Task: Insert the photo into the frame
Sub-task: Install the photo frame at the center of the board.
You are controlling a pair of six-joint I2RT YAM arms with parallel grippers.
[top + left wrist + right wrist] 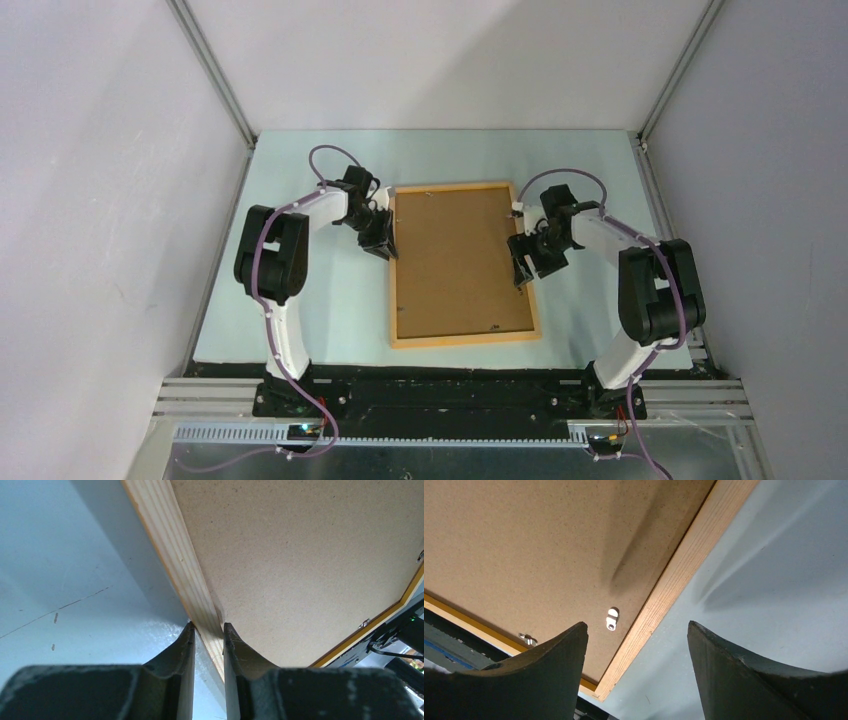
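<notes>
Left wrist view: left jaws clamped on frame (177,555) rail. Right jaws spread wide, frame edge between.

right gripper (636,625) — jaws wide apart | frame (684,565) edge below the gap | backing board (524,545) inside frame

We see frame (463,339) filling table (330,310) centre, backing board (460,260) covering its opening. Our left gripper (381,243) blocks left rail, clamped on it; our right gripper (522,268) hangs wide-jawed over right rail. We find passable table beyond far rail and beside both long rails. Enclosure walls (120,200) hem us on three sides.
</notes>
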